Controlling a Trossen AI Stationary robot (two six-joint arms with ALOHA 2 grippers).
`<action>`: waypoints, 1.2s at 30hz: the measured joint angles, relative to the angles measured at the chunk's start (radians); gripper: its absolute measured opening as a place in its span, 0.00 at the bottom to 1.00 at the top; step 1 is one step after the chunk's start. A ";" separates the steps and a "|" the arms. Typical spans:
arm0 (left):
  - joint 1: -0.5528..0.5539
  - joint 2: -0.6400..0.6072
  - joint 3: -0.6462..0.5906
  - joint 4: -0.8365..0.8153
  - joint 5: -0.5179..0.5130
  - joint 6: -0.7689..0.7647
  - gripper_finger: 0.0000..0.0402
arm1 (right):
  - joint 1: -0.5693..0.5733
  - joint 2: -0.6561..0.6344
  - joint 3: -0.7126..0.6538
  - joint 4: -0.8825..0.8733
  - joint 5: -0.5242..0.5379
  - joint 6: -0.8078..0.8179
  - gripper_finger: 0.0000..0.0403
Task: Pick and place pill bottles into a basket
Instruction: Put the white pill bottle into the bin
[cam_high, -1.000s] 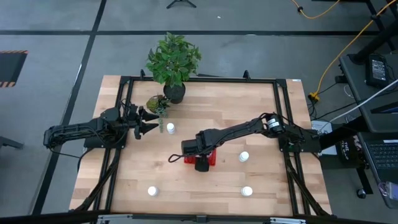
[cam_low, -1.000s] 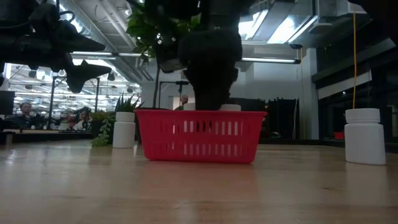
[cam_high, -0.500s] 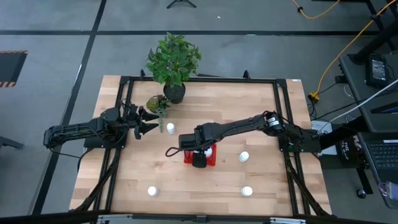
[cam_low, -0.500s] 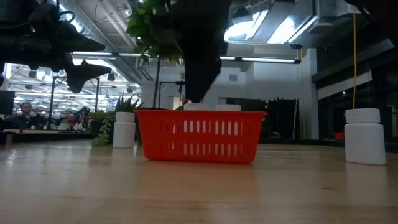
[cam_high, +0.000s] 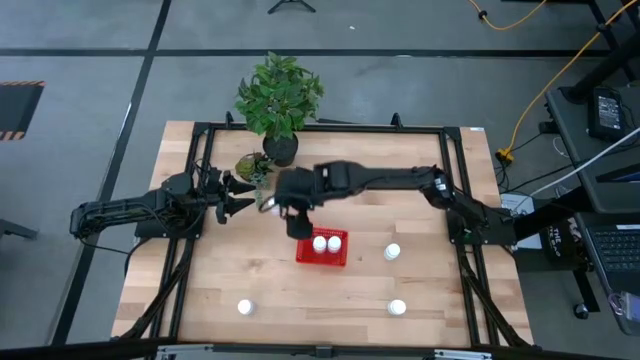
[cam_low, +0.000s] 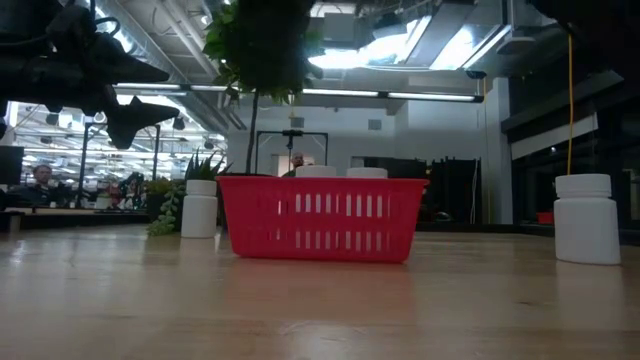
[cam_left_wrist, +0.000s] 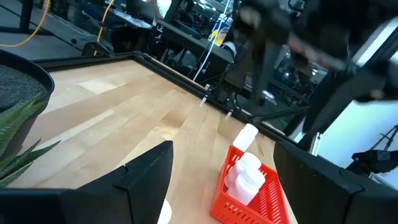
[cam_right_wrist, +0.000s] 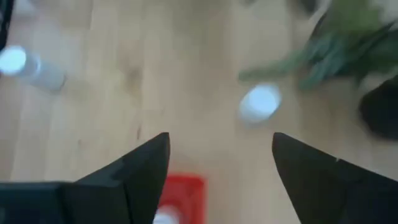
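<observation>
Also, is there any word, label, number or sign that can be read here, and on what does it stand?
None can be read.
Bottles: plain white sides, no label seen.
Basket: bare red mesh, no text.
Room behind the table in the low view: no readable sign.

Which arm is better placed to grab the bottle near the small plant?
Either could: that bottle stands between the open left gripper and the open right gripper. The left is nearer.

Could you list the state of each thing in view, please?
Basket: upright, holding two bottles.
Four loose bottles: upright on the table.
Right gripper: open, empty, beside the basket.
Left gripper: open, empty, near the plant.
</observation>
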 joint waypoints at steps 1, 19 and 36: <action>0.000 0.000 0.000 0.000 0.000 0.000 0.68 | -0.013 -0.001 0.005 0.017 -0.010 -0.006 0.74; 0.000 0.002 0.000 0.007 0.013 0.043 0.68 | -0.053 -0.277 -0.030 -0.255 0.174 -0.015 0.74; 0.000 0.002 0.000 -0.003 -0.137 0.097 0.68 | 0.297 -1.204 -1.108 -0.057 0.209 0.571 0.73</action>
